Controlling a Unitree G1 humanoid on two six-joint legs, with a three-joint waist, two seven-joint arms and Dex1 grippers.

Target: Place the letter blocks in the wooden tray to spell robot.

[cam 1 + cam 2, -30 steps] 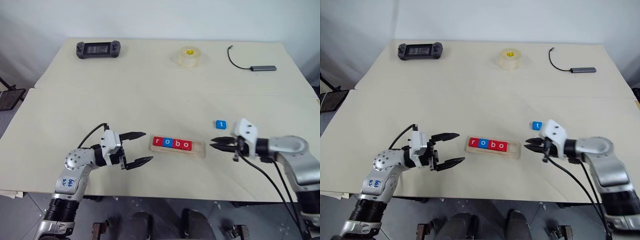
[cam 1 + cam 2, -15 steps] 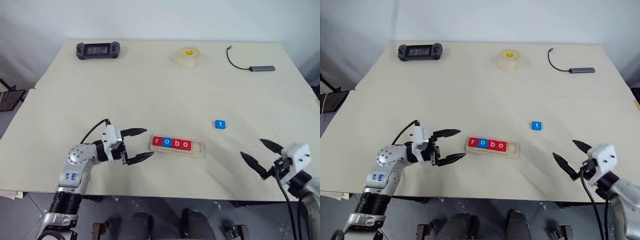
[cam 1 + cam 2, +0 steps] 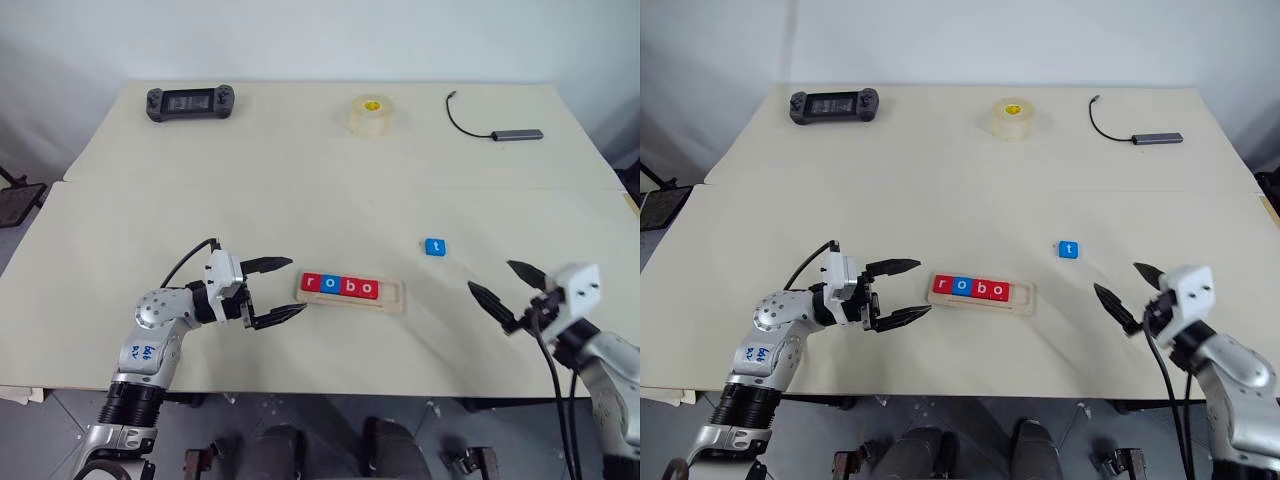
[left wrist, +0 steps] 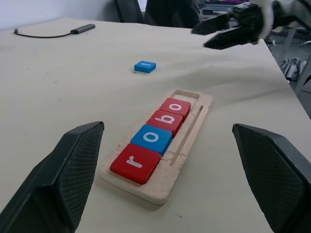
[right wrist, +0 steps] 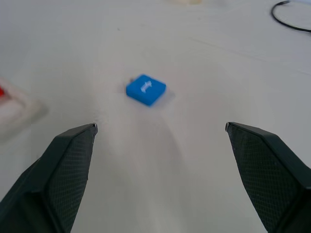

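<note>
Right gripper [image 3: 513, 284] spread wide, empty – blue t block [image 3: 434, 246] lies loose beyond it, apart from the wooden tray [image 3: 350, 291] holding r-o-b-o. Left gripper [image 3: 284, 289] gapes beside the tray's end – a careless brush could shunt it

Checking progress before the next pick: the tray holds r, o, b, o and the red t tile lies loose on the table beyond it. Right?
Not quite: the t tile is blue, not red, as the right wrist view shows. The rest stands: the tray holds r, o, b, o, and t lies loose on the table.

Wooden tray [image 5: 17, 114] blurred, cut off at right wrist view's edge.
</note>
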